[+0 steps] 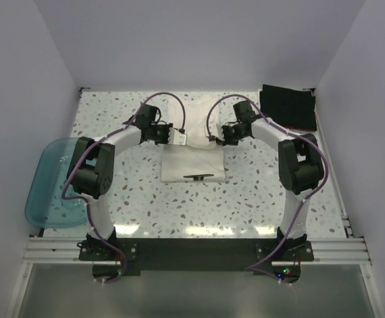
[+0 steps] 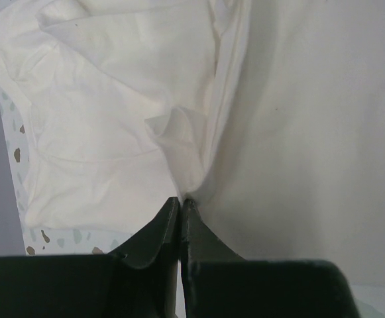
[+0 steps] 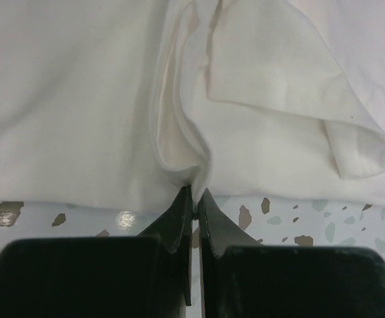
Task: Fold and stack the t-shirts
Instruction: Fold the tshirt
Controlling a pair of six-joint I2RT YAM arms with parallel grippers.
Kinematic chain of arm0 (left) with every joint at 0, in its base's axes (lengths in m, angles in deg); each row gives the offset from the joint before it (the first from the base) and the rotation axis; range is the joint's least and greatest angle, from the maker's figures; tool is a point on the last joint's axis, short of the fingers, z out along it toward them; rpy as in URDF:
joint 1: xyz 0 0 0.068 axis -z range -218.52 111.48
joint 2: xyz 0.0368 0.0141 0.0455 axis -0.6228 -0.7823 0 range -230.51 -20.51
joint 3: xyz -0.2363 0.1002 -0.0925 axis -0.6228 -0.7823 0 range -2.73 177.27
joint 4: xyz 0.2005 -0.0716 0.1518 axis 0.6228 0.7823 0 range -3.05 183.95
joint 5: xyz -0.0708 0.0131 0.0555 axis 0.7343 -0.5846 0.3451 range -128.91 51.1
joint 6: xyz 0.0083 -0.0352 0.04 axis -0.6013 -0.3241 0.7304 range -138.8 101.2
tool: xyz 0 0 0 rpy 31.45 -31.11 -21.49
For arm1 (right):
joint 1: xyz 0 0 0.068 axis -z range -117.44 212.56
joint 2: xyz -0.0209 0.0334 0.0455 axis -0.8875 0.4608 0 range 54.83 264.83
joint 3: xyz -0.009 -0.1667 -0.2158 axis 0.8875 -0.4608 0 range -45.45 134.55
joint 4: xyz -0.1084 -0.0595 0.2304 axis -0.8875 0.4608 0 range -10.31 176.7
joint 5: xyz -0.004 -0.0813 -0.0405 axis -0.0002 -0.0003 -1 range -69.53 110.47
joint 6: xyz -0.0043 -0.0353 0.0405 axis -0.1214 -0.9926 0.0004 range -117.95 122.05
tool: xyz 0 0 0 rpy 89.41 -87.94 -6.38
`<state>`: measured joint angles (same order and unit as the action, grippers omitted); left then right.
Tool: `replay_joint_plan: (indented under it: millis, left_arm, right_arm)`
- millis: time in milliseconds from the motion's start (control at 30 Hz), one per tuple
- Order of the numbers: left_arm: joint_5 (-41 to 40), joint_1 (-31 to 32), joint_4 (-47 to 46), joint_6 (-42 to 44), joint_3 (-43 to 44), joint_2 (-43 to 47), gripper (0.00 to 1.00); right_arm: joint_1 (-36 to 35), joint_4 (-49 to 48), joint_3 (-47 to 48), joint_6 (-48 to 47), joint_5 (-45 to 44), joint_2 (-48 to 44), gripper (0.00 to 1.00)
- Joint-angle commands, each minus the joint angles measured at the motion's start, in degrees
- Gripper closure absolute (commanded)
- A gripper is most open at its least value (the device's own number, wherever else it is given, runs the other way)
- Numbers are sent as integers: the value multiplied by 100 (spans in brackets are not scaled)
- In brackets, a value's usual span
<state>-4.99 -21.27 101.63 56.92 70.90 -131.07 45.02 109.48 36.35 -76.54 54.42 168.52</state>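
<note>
A white t-shirt (image 1: 193, 159) lies in the middle of the table, its small dark neck mark (image 1: 198, 177) toward the near edge. My left gripper (image 1: 173, 137) is shut on the shirt's cloth at its far left side; in the left wrist view the white cloth (image 2: 119, 132) bunches into the closed left gripper (image 2: 181, 199). My right gripper (image 1: 217, 139) is shut on the far right side; the right wrist view has a pinched fold of white cloth (image 3: 179, 146) held in the right gripper (image 3: 195, 190). A folded black t-shirt (image 1: 287, 108) lies at the far right corner.
A translucent blue plastic tub (image 1: 53, 182) hangs over the table's left edge beside the left arm. White walls close in the table at the back and both sides. Speckled tabletop (image 1: 245, 199) shows in front of the white shirt.
</note>
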Motion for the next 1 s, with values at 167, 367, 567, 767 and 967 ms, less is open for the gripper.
replay_joint_plan:
  millis: [167,367,567,767,967]
  left_arm:
    - [-358,-205,-519,-697,424,-62,63]
    - [-308,-679,-441,-1875,284,552,50]
    - [309,-487,184,-1886,-990,1863,45]
    - [284,206,352,-1877,-2350,2714,41]
    - [89,498,79,-1877,-2827,2751,39]
  right_arm:
    - [49,-217,565,632,-459,181,54]
    - [75,18,583,1240,-785,-407,50]
    - [-206,1090,-146,1355,-469,-1253,47]
    - [-1066,987,-1332,1503,-504,-1911,50]
    - [-1340,389,-1948,1724,-715,-1886,50]
